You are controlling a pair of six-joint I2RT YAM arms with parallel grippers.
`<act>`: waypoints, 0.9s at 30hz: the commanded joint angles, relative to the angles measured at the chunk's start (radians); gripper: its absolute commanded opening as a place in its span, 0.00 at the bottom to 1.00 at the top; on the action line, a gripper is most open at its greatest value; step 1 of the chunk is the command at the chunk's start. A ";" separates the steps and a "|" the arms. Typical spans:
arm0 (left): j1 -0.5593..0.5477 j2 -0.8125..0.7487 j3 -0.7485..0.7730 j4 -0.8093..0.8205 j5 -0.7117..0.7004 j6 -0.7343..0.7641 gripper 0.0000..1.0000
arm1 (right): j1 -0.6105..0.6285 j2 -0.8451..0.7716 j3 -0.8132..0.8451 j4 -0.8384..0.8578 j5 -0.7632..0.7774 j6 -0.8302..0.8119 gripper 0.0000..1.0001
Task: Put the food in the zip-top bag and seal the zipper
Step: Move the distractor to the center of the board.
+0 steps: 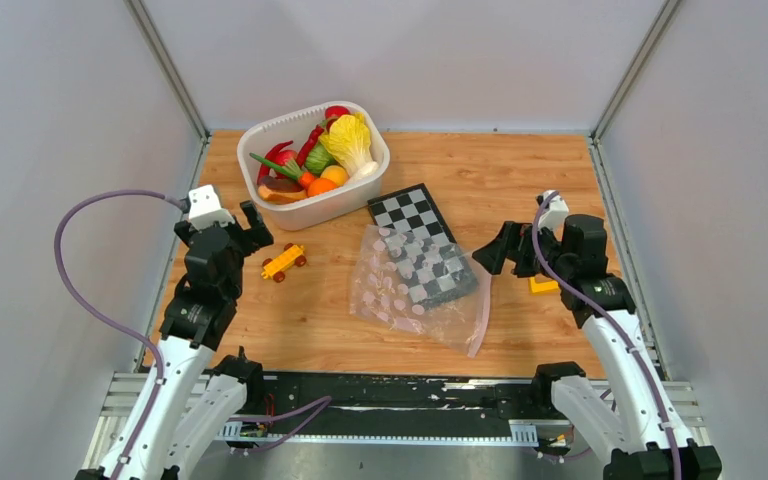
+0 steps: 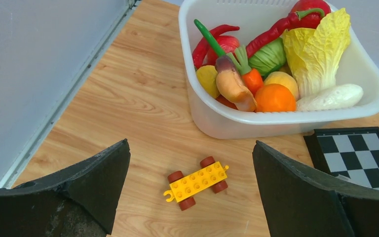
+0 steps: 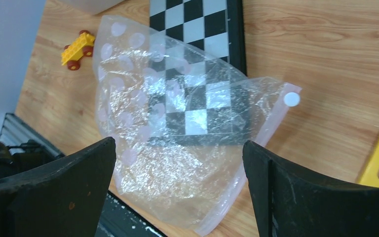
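Observation:
The food (image 1: 348,140) is piled in a white basket (image 1: 260,135) at the back left: cabbage, red chillies, an orange, a carrot and a tan bun (image 2: 234,86). The zip-top bag (image 1: 400,290) lies flat and empty, partly over a checkerboard (image 1: 410,212). Its pink zipper (image 1: 482,315) runs along the right edge and also shows in the right wrist view (image 3: 235,182). My left gripper (image 1: 243,232) is open and empty above a yellow toy car (image 2: 196,182). My right gripper (image 1: 495,250) is open and empty just right of the bag (image 3: 172,163).
The yellow toy car (image 1: 284,263) sits in front of the basket, left of the bag. A yellow block (image 1: 543,286) lies under my right wrist. The basket's near rim (image 2: 286,117) is just beyond my left fingers. Grey walls close the left, right and back sides.

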 commanded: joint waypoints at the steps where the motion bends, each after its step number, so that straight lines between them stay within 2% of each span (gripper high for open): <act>1: 0.005 -0.004 0.017 -0.001 0.002 -0.107 1.00 | 0.014 0.025 -0.010 0.072 -0.176 0.039 1.00; 5: 0.005 -0.070 0.005 -0.085 0.144 -0.216 1.00 | 0.086 0.030 -0.034 0.106 -0.198 0.056 1.00; 7: 0.005 -0.130 -0.039 -0.039 0.268 -0.191 1.00 | 0.150 0.034 -0.040 0.112 -0.177 0.046 1.00; 12: 0.005 -0.250 -0.112 0.008 0.462 -0.171 1.00 | 0.357 0.092 -0.009 0.115 -0.044 0.033 1.00; 19: 0.005 -0.307 -0.119 -0.138 0.648 -0.193 1.00 | 0.533 0.244 0.079 0.182 0.108 0.052 1.00; 22: 0.005 -0.350 -0.145 -0.139 0.701 -0.214 1.00 | 0.548 0.315 0.144 0.159 0.228 0.030 1.00; 24: 0.005 -0.362 -0.150 -0.149 0.729 -0.215 1.00 | 0.547 0.359 0.150 0.208 0.324 0.018 1.00; 27: 0.005 -0.355 -0.158 -0.158 0.793 -0.222 1.00 | 0.539 0.457 0.181 0.277 0.332 -0.061 1.00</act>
